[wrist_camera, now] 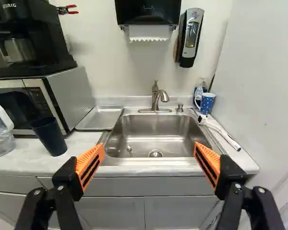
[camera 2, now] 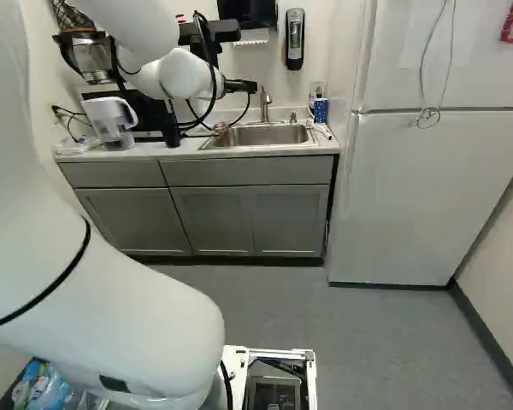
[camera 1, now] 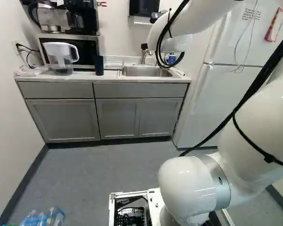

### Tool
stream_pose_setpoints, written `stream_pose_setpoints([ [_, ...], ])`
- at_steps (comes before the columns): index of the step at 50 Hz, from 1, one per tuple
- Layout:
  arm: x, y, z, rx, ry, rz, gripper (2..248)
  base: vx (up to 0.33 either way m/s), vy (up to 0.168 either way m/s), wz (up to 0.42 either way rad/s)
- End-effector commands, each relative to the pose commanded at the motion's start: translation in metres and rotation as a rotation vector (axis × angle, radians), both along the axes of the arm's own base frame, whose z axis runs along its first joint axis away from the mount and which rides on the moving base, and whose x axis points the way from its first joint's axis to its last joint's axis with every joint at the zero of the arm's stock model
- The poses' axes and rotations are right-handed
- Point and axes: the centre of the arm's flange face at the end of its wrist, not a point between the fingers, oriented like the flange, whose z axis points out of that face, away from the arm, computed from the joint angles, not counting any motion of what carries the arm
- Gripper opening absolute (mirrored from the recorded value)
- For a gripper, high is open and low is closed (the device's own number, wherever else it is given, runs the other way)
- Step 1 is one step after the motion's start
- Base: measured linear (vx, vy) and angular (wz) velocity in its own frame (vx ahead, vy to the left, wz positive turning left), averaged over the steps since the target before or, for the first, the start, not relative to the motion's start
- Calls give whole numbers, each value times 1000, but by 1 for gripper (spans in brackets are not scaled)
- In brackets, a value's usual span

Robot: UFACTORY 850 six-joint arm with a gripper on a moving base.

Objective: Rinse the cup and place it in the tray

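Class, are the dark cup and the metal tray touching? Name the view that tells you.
Apart. In the wrist view, pale counter shows between the dark cup and the metal tray.

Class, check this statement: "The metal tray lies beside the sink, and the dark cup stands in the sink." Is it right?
Not quite. The wrist view shows the dark cup standing on the counter, outside the sink. The metal tray does lie beside the sink.
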Motion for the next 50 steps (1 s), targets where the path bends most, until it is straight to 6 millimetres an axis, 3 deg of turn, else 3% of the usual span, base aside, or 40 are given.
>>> stream_pose_setpoints([
  [50,0,0,0,0,0,0,247,87,-23,-5],
])
